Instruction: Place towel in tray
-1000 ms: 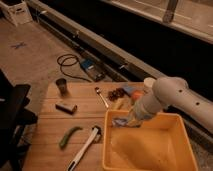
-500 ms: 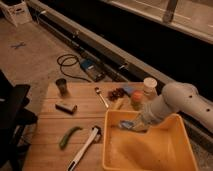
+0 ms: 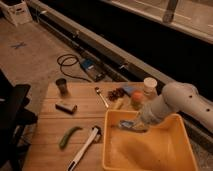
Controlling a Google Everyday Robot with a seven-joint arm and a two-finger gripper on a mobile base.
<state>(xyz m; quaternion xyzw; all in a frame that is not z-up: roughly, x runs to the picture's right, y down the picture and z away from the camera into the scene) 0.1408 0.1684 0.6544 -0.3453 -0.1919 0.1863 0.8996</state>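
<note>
Since the earlier frames the arm has barely moved, and the claw (image 3: 134, 125) is still at the tray, near its left wall. The towel (image 3: 126, 124) sits low within the tray, against the far-left part of the yellow floor.

Going from the left: a dark cup (image 3: 62, 86) stands near the worktop's far-left edge, with a dark rectangular block (image 3: 66, 107) just in front of it. A green pepper-like object (image 3: 68, 136) lies nearer the front, and beside it a white-handled utensil (image 3: 85, 147) lies slanted, its head close to the tray's left wall. A spoon (image 3: 101, 97) lies further back. Behind the tray are a cluster of dark reddish bits (image 3: 116, 93), an orange object (image 3: 136, 100) and a pale lidded jar (image 3: 149, 86).

The claw is at the pale blue-grey cloth, which juts out to its left; whether the fingers grip the cloth or have let it go, I cannot tell.

As a judgement, the carrying part looks done: the towel is inside the tray's walls and seems at or very near the floor. What appears left is lifting the arm clear so the cloth rests alone.
</note>
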